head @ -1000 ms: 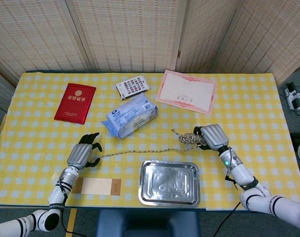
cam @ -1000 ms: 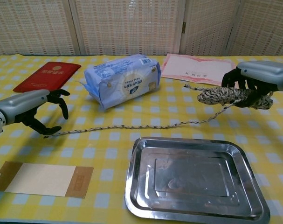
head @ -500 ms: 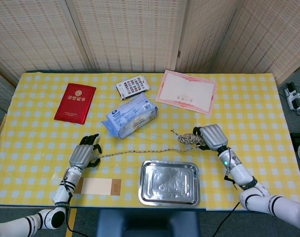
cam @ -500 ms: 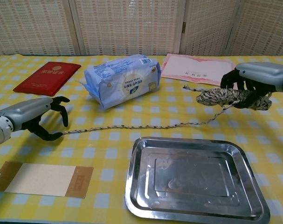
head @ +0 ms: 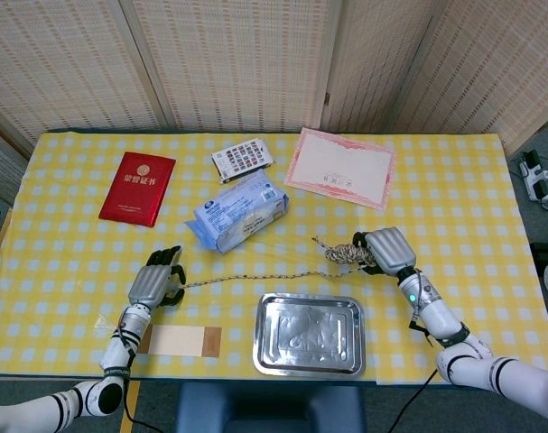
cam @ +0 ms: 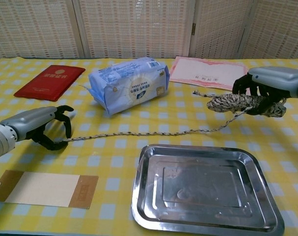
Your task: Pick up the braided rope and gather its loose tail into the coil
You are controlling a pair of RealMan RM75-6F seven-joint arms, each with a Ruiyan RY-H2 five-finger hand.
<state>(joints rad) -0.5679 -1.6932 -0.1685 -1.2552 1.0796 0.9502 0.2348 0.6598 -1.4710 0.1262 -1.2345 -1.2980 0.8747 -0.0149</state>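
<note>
Holding coil (cam: pixel 237 103) w/ right hand (cam: pixel 266 88) closed round it; left hand (cam: pixel 43 129) pinches loose tail (cam: pixel 139 133) end. Risk: thin tail slips from pinch, or drags over tray (cam: pixel 205 189).

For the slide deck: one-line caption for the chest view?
Right hand holds the braided rope coil above the table while left hand pinches the loose tail's end.

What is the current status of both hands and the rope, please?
Right hand grips rope coil, lifted. Left hand pinches tail end; tail stretched along table. Metal tray nearby, not obstructing.
</note>
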